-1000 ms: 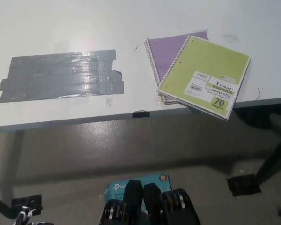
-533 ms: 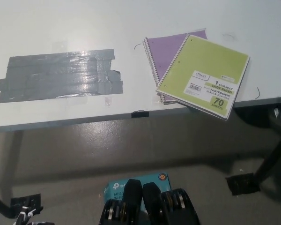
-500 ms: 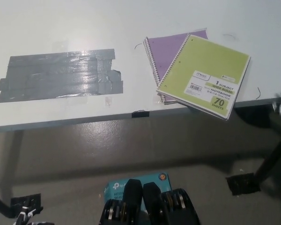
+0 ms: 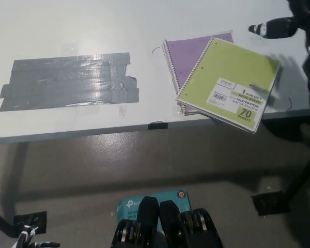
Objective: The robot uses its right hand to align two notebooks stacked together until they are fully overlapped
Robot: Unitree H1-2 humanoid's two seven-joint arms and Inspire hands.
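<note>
Notebooks (image 4: 225, 77) lie askew on white table (image 4: 67, 26) near grey tape (image 4: 67, 82).

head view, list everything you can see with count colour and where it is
green notebook: 1, lime green, tilted on top of the purple one, corner past the table's front edge
purple notebook: 1, purple, under the green one
duct tape patch: 1, grey, table left
table: 1, white
box: 1, teal, floor
right hand: 1, black, upper right, beyond the notebooks
left hand: 1, black with white marks, bottom left corner
</note>
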